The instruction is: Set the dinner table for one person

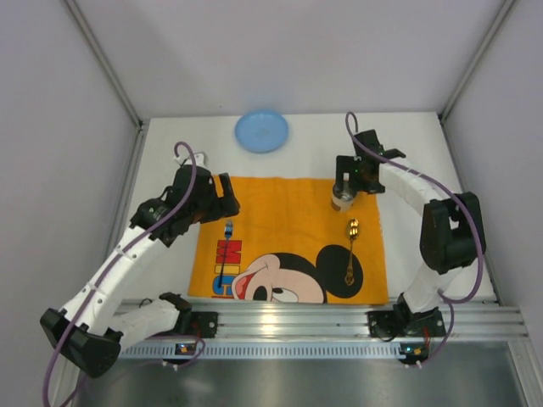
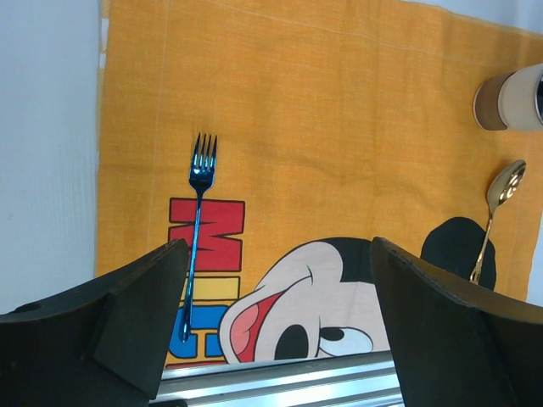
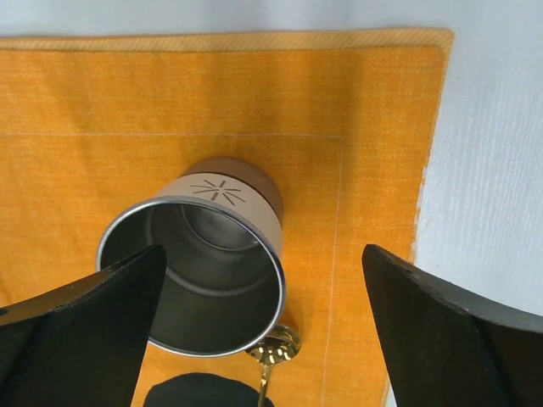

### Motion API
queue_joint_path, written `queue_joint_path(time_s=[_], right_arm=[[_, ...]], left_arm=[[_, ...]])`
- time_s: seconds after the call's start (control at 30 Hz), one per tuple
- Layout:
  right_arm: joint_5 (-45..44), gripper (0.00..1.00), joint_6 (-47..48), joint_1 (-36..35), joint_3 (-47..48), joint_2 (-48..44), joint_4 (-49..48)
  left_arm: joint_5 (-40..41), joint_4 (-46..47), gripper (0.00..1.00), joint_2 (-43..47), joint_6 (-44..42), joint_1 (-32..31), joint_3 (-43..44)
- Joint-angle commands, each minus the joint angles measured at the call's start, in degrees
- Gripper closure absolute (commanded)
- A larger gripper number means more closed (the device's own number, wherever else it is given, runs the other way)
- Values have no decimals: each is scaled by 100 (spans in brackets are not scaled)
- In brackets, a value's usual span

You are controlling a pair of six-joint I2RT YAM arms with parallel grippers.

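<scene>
Done: blue metal fork [image 2: 197, 246], gold spoon [image 1: 350, 253], beige steel-lined cup [image 3: 229, 193] on orange placemat [image 1: 288, 212]; pending: round blue plate [image 1: 261, 131], upper centre, off mat; left gripper [image 2: 280, 318], right gripper [image 3: 263, 292] spread, empty.

White-shelled left arm [image 1: 114, 270] and right arm [image 1: 411, 182], black joints (purple cables [image 1: 349, 129] alongside)

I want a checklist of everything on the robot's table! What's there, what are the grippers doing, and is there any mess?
Surface: white dinner table, with an orange placemat flat on it.
Job's things: blue fork on the placemat's left; gold spoon on its right; cup upright beyond the spoon; blue plate on bare table past the placemat.
Clutter: nothing seen.
Grippers: left gripper open, holding nothing; right gripper open, empty at the cup's rim.
Cables: purple cables run along both arms.
Surroundings: plain walls, metal rail at the near edge.
</scene>
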State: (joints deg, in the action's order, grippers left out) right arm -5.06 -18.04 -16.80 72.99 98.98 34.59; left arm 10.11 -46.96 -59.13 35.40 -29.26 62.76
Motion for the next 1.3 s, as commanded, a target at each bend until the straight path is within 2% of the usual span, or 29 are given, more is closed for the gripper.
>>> queue_joint_path(time_s=[0.0,0.17,0.33,0.43,0.6,0.77,1.0,1.1,1.27], right_arm=[[-381,0,73,-192,680,-431,178],[-601,0,81,-263,1541,-1187,707],[-611,0,169,-254,1552,-1916,1049],[-392,0,161,-254,1254,-2495,1278],[-39,0,-50,-263,261,-3226,1366],[93,0,46,-263,-652,-3920,1235],[5,0,144,-245,-1076,-3887,1111],[49,0,-198,-236,-848,-3509,1173],[278,0,-551,-245,-296,-2597,1120]], left_arm=[[35,-6,6,-89,72,16,209],[140,152,1,-695,11,34,675],[404,696,2,-1872,388,130,1554],[273,1222,2,-2584,705,244,1932],[27,1505,5,-3918,1468,578,2555],[-465,2409,6,-4878,1646,877,2925],[-984,2858,8,-6573,1645,1255,4347],[-950,2536,8,-7128,1848,1431,5042],[-695,2359,9,-7796,2040,1633,5605]])
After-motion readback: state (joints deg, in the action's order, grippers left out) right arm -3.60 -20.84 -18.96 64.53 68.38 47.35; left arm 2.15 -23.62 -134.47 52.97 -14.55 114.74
